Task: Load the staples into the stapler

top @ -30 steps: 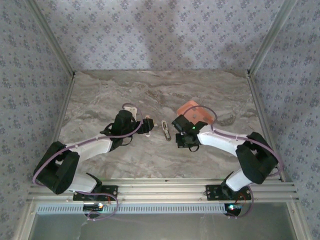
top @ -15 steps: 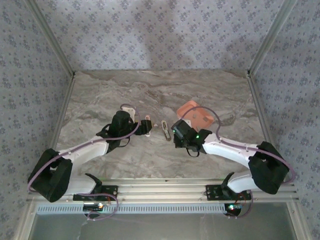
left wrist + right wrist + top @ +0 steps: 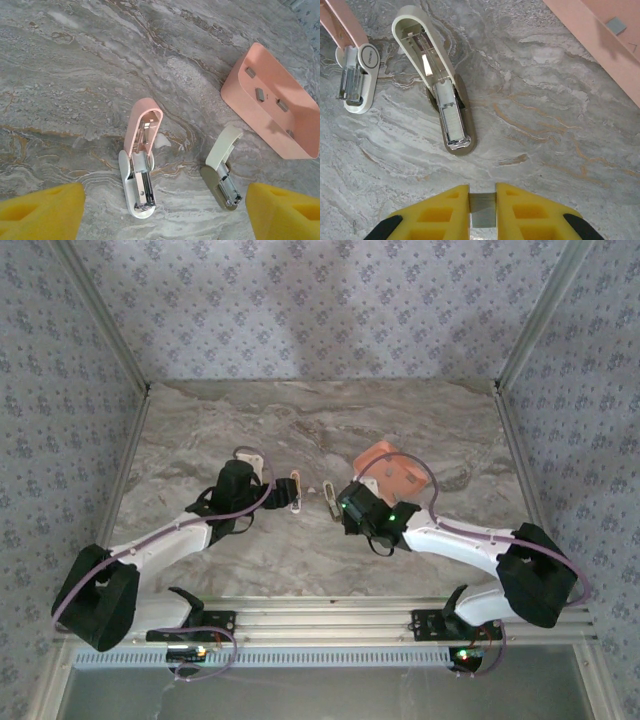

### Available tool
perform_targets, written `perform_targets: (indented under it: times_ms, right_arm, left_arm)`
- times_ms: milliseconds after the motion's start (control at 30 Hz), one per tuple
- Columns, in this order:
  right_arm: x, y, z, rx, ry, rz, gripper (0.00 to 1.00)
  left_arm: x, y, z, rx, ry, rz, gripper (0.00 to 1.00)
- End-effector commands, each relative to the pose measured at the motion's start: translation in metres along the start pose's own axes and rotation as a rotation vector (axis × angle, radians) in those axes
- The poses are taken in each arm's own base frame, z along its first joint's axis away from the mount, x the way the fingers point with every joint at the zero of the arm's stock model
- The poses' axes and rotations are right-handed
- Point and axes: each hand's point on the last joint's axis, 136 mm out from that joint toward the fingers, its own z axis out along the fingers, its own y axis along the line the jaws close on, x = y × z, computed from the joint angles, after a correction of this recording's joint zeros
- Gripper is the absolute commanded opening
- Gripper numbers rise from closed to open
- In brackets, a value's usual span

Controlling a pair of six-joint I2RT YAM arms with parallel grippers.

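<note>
Looking down the right wrist camera, I see the right gripper (image 3: 482, 197) with its yellow fingers drawn narrow, pinching a short grey staple strip (image 3: 483, 214) at the bottom centre of the frame. Just above it on the marble table (image 3: 560, 125) lies the cream stapler (image 3: 445, 95), its lid swung up toward the upper left and its open channel facing up. The strip and that stapler are apart, with bare marble between them.

From the left wrist camera, the left gripper (image 3: 165, 200) has its jaws wide, one yellow pad in each bottom corner, holding nothing. Between those pads, left of centre, lies the pink stapler (image 3: 140, 160), also hinged open, with its metal magazine at the lower end. The cream stapler sits to its right, near but not touching.

At the upper right of that frame, the salmon-pink tray (image 3: 235, 92) lies flat on the table, and the remaining staples (image 3: 260, 94) are scattered loose inside it as small grey pieces, apart from each other.
</note>
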Motion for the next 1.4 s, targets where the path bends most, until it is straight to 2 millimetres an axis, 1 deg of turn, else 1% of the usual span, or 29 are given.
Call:
perform_targets:
  times_ms: [0,200,333,433,667,800,1000,1067,1200,1367]
  right_arm:
    - [-0.016,0.01,-0.004,0.004,-0.049,0.012,0.18]
    - [-0.022,0.021,-0.005,-0.003,-0.067,-0.004,0.18]
    - [-0.023,0.027,-0.006,-0.007,-0.077,-0.013,0.18]
    - [-0.025,0.032,-0.005,-0.01,-0.078,-0.02,0.18]
    - [-0.031,0.047,-0.004,-0.032,-0.097,-0.031,0.18]
    - [-0.036,0.06,-0.002,-0.049,-0.106,-0.042,0.18]
    - [-0.042,0.088,0.001,-0.066,-0.119,-0.09,0.18]
    - [-0.046,0.095,0.002,-0.059,-0.134,-0.098,0.18]
    - [-0.053,0.107,0.011,-0.065,-0.163,-0.091,0.18]
    - [-0.056,0.117,0.022,-0.062,-0.164,-0.091,0.18]
  left_arm:
    - [-0.01,-0.002,-0.008,0.013,-0.018,-0.002,0.85]
    - [-0.017,0.004,-0.011,0.006,-0.027,-0.018,0.86]
    - [-0.016,0.008,-0.013,0.0,-0.045,-0.026,0.87]
    - [-0.012,0.017,-0.016,-0.019,-0.054,-0.036,0.88]
    - [-0.012,0.035,-0.026,-0.059,-0.083,-0.053,0.9]
    - [-0.011,0.05,-0.03,-0.087,-0.098,-0.087,0.92]
    - [-0.006,0.073,-0.038,-0.132,-0.113,-0.132,0.92]
    - [-0.005,0.076,-0.04,-0.131,-0.125,-0.135,0.93]
    - [-0.002,0.079,-0.042,-0.125,-0.154,-0.121,0.93]
    - [-0.002,0.083,-0.044,-0.132,-0.184,-0.097,0.93]
